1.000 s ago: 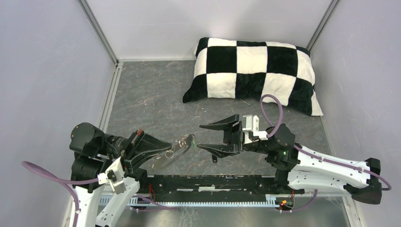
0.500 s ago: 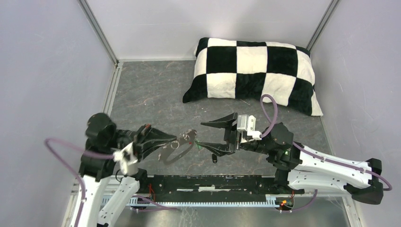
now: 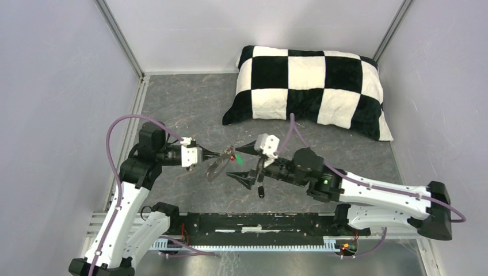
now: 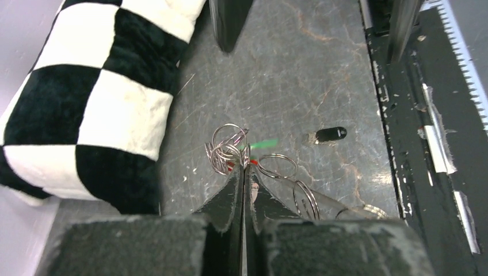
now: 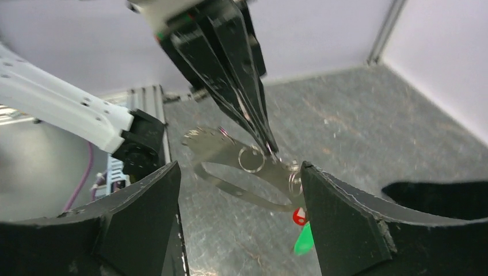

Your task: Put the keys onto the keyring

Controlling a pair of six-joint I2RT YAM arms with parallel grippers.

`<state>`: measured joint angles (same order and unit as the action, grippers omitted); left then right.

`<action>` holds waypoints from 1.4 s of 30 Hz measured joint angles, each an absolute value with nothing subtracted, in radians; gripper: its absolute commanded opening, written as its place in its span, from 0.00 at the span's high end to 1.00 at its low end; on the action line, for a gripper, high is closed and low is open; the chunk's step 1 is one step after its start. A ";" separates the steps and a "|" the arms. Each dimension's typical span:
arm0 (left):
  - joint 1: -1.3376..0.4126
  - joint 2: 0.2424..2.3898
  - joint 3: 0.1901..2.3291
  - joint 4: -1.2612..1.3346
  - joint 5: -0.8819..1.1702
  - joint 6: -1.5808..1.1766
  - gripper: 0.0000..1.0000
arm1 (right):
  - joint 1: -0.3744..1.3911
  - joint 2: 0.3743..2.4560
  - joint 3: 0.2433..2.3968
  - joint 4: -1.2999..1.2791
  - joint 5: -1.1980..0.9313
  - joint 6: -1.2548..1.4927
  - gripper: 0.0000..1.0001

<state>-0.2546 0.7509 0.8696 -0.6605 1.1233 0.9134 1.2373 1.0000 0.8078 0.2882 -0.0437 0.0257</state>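
– While the left gripper (image 3: pixel 221 155) is up off the worktop (image 3: pixel 184 109), what does it have?

– It has the keyring (image 5: pixel 210 146). Its two fingers are squeezed tight together on it, right by some small wire rings (image 4: pixel 227 150). The keyring is flat and shiny, with a long hole in it. It hangs in the air and does not touch the worktop.

– Where are the keys?

– The red key (image 5: pixel 299 217) and the green key (image 5: pixel 305 238) hang close together at the end of the keyring, just by the rings. The green one is just under the red one. I cannot tell if they are really hooked on. The black key (image 4: pixel 331 134) lies flat on the worktop by itself, near the front rail (image 3: pixel 270 221).

– What about the right gripper (image 3: pixel 236 163)?

– Its fingers are spread wide apart and hold nothing. It points at the left gripper, tip to tip. The end of the keyring and the red and green keys sit between its two fingers.

– And the big soft thing?

– That is a black and white pillow (image 3: pixel 311 86), far back by the wall.
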 measured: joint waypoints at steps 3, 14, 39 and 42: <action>-0.255 0.729 0.870 -0.660 1.065 0.905 0.98 | 1.237 1.080 0.826 0.265 0.030 0.062 0.06; -0.255 0.646 0.724 -0.426 0.770 0.456 0.98 | 1.237 1.182 0.865 0.297 0.198 0.266 0.08; -0.255 0.475 0.746 -0.228 1.095 0.097 0.98 | 1.144 0.961 0.850 0.138 -0.134 0.192 0.29; -0.255 0.462 0.746 -0.209 1.107 0.087 0.98 | 1.144 0.960 0.831 0.140 -0.175 0.221 0.33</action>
